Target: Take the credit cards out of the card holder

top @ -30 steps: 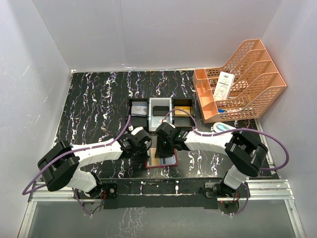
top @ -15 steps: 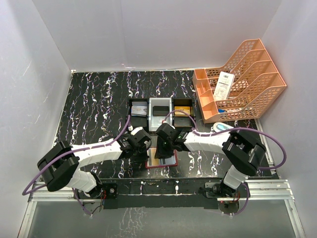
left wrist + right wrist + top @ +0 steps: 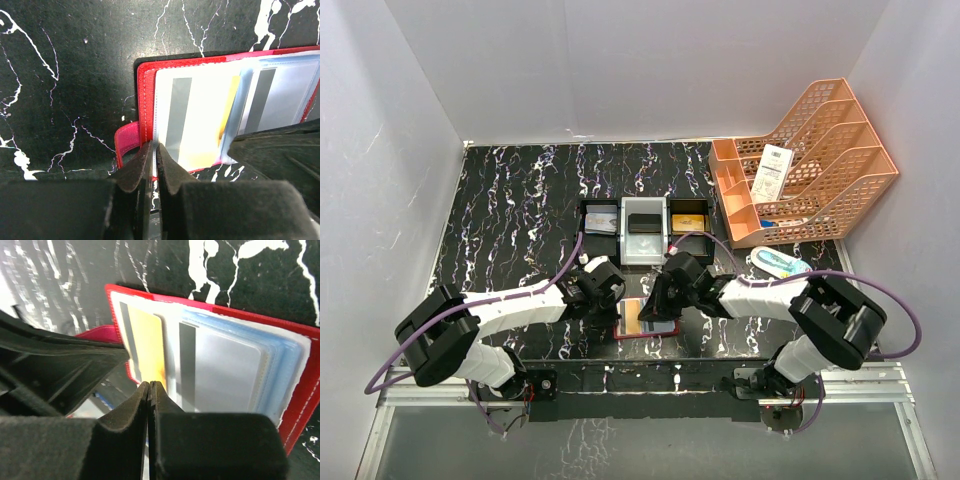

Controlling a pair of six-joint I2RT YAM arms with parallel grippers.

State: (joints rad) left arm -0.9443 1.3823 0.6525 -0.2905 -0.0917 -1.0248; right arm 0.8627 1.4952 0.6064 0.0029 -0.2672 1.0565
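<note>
The red card holder lies open on the black marbled table near the front edge. Its clear pockets hold an orange-gold credit card and a light blue, silvery one. In the left wrist view the card holder fills the upper right, and my left gripper is shut on its near edge beside the pink snap tab. My right gripper is shut, its tips at the orange-gold card's near edge. Whether it pinches that card is hidden. Both grippers meet over the holder.
A black-and-white three-compartment tray sits just behind the holder, with cards in its side compartments. An orange mesh file rack stands at the back right. A small blue-and-white object lies beside the right arm.
The right gripper's jaws have shut, and the right arm has swung to the right. The left gripper has tightened slightly and stayed in place.
</note>
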